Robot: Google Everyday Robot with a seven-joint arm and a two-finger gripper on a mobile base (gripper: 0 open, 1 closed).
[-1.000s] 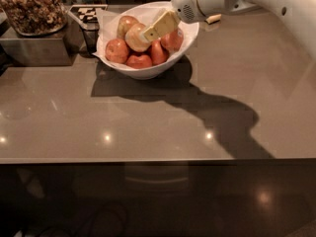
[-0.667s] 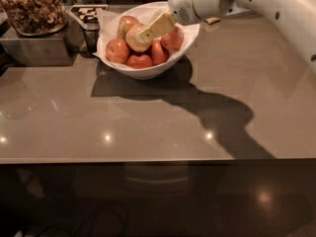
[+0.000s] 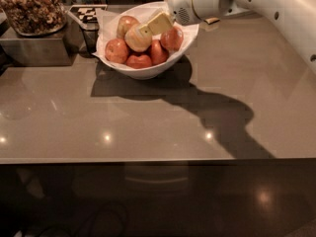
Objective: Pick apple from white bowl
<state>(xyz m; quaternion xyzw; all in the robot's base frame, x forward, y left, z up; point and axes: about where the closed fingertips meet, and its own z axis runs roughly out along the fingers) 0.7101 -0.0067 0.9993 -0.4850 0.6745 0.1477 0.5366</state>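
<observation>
The white bowl (image 3: 148,72) stands at the back of the counter, lined with crinkled white paper and holding several apples. The palest apple (image 3: 134,39) lies on top of the pile, left of the middle, with redder apples around and below it. My gripper (image 3: 149,27) reaches in from the upper right and rests against the top right side of the pale apple. Its yellowish end lies across the apple's skin. The apple sits in the pile, not raised above the others.
A metal container (image 3: 34,43) with a glass bowl of brown dried bits (image 3: 30,9) stands at the back left. A small checkered item (image 3: 89,13) lies left of the bowl. My white arm (image 3: 276,9) crosses the upper right. The counter's front edge (image 3: 158,161) runs across below.
My wrist and gripper have shifted a little to the left and slightly down over the bowl, staying against the pale apple. The apples and the bowl have not moved.
</observation>
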